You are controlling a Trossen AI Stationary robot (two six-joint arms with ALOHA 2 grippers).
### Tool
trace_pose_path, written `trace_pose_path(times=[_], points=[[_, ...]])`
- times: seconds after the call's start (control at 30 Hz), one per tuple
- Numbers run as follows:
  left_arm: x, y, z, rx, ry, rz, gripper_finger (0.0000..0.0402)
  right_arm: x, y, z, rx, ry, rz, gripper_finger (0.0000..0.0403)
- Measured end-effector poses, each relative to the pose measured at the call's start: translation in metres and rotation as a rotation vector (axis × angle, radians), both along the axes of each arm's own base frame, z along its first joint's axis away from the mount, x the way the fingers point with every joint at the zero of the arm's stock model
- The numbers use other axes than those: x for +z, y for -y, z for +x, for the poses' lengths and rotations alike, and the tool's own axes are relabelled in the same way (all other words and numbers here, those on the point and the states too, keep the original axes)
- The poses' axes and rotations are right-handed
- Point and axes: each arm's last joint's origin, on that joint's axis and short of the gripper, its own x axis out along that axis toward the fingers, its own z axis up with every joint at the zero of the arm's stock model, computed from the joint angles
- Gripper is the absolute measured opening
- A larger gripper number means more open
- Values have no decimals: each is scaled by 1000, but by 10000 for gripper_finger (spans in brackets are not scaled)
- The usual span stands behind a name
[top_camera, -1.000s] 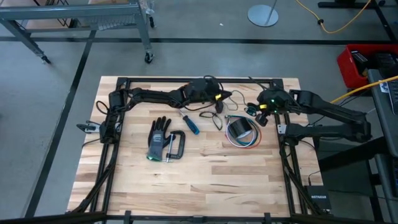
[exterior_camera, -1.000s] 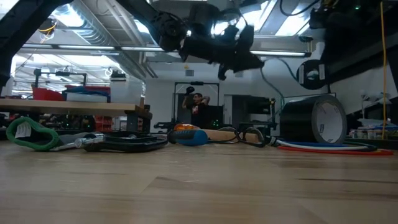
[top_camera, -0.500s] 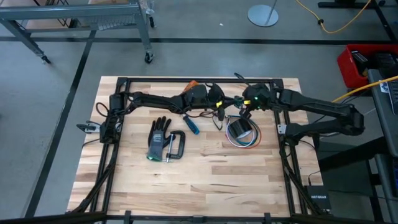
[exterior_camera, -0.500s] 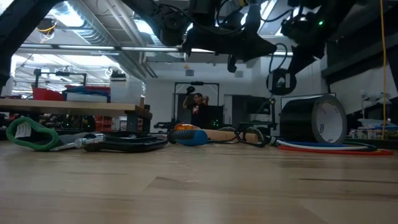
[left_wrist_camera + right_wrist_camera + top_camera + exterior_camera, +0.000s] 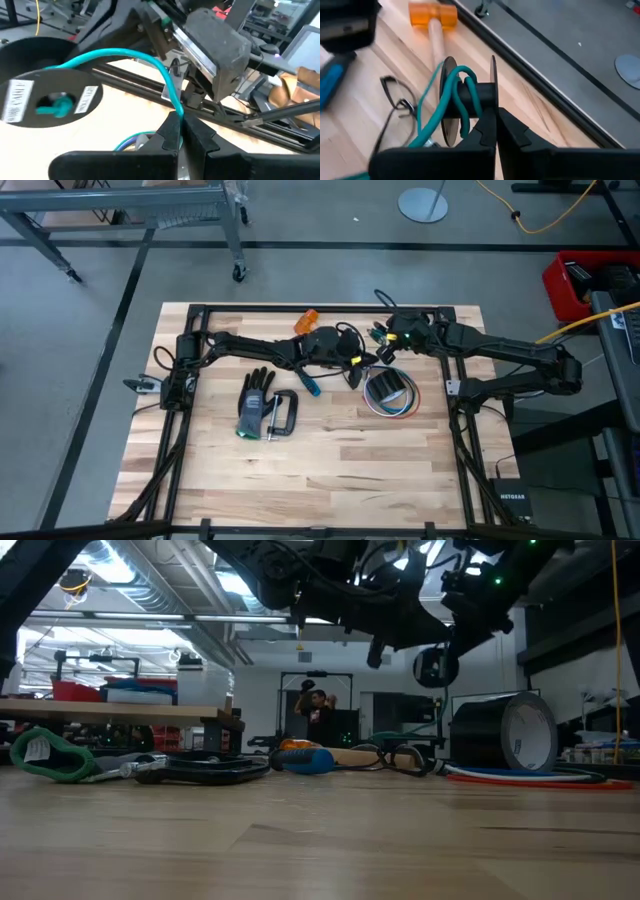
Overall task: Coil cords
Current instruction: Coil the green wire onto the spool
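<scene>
Where the two arms meet above the far middle of the table, the teal-green cord runs between them, part of it wound on a small black spool. Left gripper: jaws clenched on the cord's free run, seen in its wrist view. Right gripper: jaws closed on the rim of one of the spool's end discs; the spool hangs off the table in the low view. Below them, a pair of black-framed glasses lies on the table beside a blue-handled screwdriver. The red, white and blue wires ring a tape roll. An orange-headed mallet lies near the far edge. Glove and C-clamp lie further left.
</scene>
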Motion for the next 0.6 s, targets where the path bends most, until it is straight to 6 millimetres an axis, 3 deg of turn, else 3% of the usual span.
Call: trace_pose_path(times=[0.37,0.6], points=[[-1,0,0,6,-15,13,0,14,3,11,41,192,-43,1],[-8,-1,-2,48,-95,51,0,35,-4,-6,59,299,-72,1]])
